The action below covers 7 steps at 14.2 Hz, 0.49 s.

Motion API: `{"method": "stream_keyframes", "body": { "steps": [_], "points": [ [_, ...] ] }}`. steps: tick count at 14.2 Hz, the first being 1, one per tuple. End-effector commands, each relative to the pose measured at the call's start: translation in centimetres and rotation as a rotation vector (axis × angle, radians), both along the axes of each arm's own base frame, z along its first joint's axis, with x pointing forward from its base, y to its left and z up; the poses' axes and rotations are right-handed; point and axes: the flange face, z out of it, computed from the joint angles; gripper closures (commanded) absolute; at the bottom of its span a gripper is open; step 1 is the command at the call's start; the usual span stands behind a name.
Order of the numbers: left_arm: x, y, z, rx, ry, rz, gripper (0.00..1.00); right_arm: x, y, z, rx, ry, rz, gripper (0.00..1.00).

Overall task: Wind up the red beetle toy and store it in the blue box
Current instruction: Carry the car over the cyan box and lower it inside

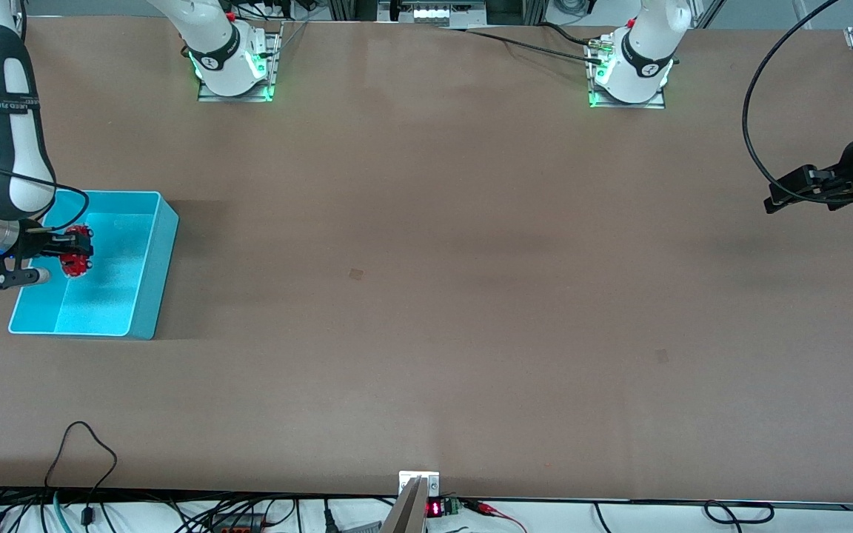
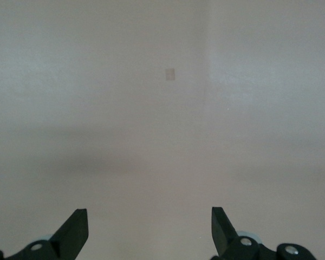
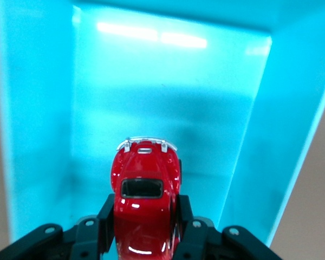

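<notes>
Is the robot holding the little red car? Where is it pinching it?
Yes. The right pincer is shut on the red beetle toy, pinching its two sides, over the blue box. The left pincer is open, holding nothing.

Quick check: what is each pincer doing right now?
Left pincer: open, empty, over bare table.
Right pincer: shut on the red beetle toy, over the blue box.

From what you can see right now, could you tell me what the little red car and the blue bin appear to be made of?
The red beetle toy, held in the shut right gripper over the bin, looks like glossy painted metal or hard plastic: sharp highlights, silvery bumper trim; which one I cannot tell. The blue box looks like smooth moulded plastic: even cyan colour, thin tapered walls, soft sheen with light reflections inside.
</notes>
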Motion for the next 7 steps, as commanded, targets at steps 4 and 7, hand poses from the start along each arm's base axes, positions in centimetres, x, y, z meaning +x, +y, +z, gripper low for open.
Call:
{"method": "stream_keyframes", "body": {
  "steps": [4,7],
  "points": [
    [0.0,-0.1,0.4,-0.011,-0.007,-0.021,0.00,-3.4,0.3,-6.3,-0.039,-0.005,-0.090,0.97],
    [-0.1,-0.1,0.4,-0.015,-0.009,-0.019,0.00,-3.5,0.0,-7.0,-0.046,-0.004,-0.094,0.81]
  ]
}}
